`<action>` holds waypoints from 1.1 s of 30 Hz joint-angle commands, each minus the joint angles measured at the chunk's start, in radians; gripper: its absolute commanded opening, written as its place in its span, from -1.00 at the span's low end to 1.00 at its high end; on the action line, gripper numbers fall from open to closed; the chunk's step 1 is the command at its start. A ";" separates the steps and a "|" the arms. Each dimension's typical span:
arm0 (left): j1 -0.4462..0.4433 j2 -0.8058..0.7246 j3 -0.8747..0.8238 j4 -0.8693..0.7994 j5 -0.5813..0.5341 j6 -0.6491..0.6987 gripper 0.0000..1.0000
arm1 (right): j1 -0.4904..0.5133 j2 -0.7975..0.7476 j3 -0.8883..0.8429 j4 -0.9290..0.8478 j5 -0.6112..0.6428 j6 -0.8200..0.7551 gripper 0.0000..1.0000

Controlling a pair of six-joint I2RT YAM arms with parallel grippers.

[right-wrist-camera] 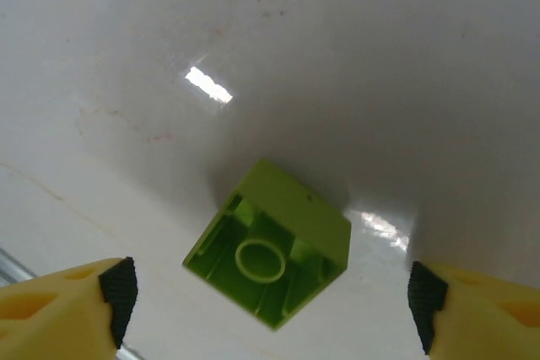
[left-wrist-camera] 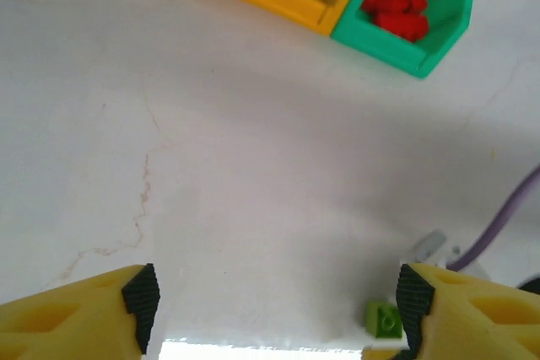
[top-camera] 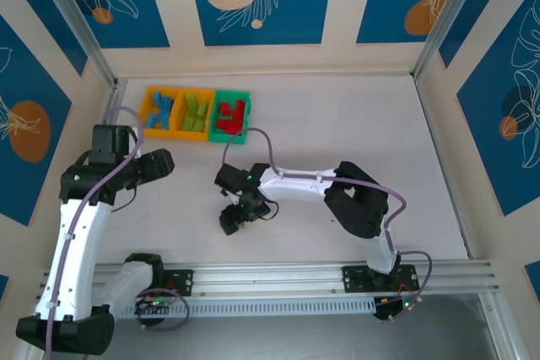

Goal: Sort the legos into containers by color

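A: Containers (top-camera: 180, 113), what is sorted?
B: Blue legos (top-camera: 159, 113) are seen in the end yellow bin (top-camera: 156, 132), lime legos (top-camera: 197, 115) in the middle yellow bin (top-camera: 194, 136), red legos (top-camera: 230, 115) in the green bin (top-camera: 229, 138).
A: Anything loose?
B: One lime brick (right-wrist-camera: 268, 246) is seen on the surface (top-camera: 337, 115), well apart from the containers, on the arm-base side of the green bin. Its hollow underside is turned to the camera.
A: Jaws?
B: The right gripper (right-wrist-camera: 272, 297) is spread wide either side of that brick, and no contact is made. The left gripper (left-wrist-camera: 278, 301) is spread wide too, nothing between, on the near side of the containers' yellow end.
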 commanded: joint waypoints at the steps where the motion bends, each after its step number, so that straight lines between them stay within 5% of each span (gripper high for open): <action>1: -0.001 -0.042 -0.029 -0.039 0.044 0.036 0.68 | 0.006 0.029 0.021 0.028 0.012 0.005 0.51; 6: -0.001 -0.070 -0.052 -0.077 -0.012 0.041 0.82 | -0.003 0.086 0.055 -0.041 0.028 0.042 -0.06; 9: 0.000 -0.084 -0.067 -0.074 0.056 0.055 0.85 | -0.017 0.065 0.034 -0.042 0.043 0.048 -0.33; 15: -0.001 -0.074 -0.091 -0.057 0.358 0.083 0.87 | -0.077 -0.018 0.043 -0.032 0.030 0.050 -0.44; 21: 0.001 -0.089 -0.045 0.031 0.438 -0.012 0.93 | -0.153 -0.091 0.187 -0.024 0.010 0.036 -0.47; 27: 0.001 -0.023 0.053 0.077 0.412 -0.114 0.99 | -0.252 0.098 0.546 0.008 -0.010 0.051 -0.51; 33: 0.001 0.005 0.070 0.084 0.329 -0.120 1.00 | -0.314 0.535 1.181 -0.080 -0.015 0.058 -0.56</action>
